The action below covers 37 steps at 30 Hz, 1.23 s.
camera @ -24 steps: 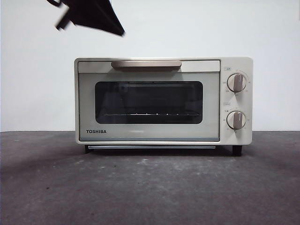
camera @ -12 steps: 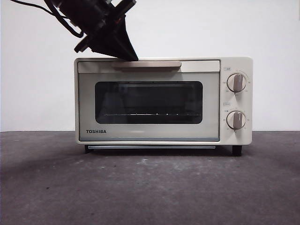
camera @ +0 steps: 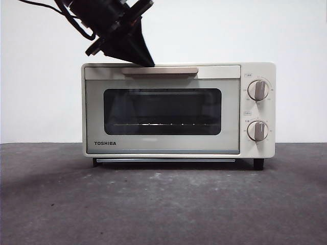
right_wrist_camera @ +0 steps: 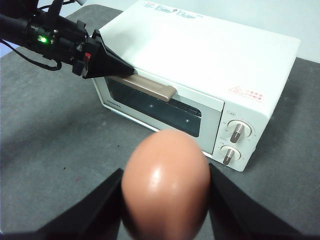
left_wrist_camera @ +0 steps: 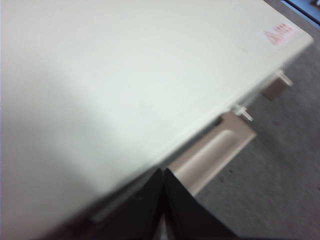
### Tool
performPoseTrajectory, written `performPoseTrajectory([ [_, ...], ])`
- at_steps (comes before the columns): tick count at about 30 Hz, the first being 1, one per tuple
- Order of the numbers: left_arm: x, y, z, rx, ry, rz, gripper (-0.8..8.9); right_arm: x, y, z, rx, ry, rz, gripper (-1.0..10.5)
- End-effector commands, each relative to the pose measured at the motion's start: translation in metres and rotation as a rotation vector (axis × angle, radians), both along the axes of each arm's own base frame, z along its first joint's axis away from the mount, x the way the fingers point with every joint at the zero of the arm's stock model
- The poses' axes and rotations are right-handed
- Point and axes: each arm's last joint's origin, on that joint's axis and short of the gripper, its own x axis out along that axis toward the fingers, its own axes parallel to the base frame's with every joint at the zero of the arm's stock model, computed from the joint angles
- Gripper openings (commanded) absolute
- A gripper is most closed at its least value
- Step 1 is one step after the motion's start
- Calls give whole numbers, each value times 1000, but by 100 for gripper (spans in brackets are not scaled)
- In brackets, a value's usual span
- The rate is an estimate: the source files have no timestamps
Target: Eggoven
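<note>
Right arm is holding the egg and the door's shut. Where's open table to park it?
Bare grey table stretches in front of the oven, and beside it on the knob side. The handle end is crowded: the left gripper sits there.

Cream oven [camera: 179,109] stands mid-frame, door shut; reddish-brown egg [right_wrist_camera: 165,184] fills the right wrist view's lower middle.

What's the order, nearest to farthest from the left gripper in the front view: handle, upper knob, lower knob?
From the left gripper:
1. Handle, right at its tips, on the door's top.
2. Upper knob, far side of the oven front.
3. Lower knob, below the upper one.
</note>
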Motion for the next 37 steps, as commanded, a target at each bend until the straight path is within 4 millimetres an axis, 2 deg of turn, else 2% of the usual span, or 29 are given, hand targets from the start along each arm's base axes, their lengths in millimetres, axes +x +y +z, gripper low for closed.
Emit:
performPoseTrajectory([
  [1, -8, -17, -20, 67, 94, -73, 4, 0, 1, 4, 9, -14, 9, 3],
  [12, -48, -49, -30, 158, 236, -221, 4, 0, 1, 5, 8, -15, 6, 3],
  [14, -55, -52, -29, 169, 247, -241, 4, 0, 1, 5, 8, -15, 6, 3],
  [17, -69, -50, -15, 165, 239, -263, 4, 1, 2, 4, 7, -13, 6, 3],
  [21, -87, -32, 19, 118, 156, -227, 4, 7, 10, 1, -11, 12, 5, 3],
  [23, -96, -15, 41, 79, 94, -186, 4, 13, 17, -1, -18, 31, 4, 3],
  [27, -107, 14, 64, 50, 26, -108, 4, 21, 29, -3, -5, 55, 48, 3],
  [32, -122, 54, 73, 20, -5, -14, 4, 37, 49, -8, 1, 75, 79, 3],
  [37, -145, 92, 59, -22, -8, 73, 4, 56, 73, -20, 7, 99, 118, 3],
])
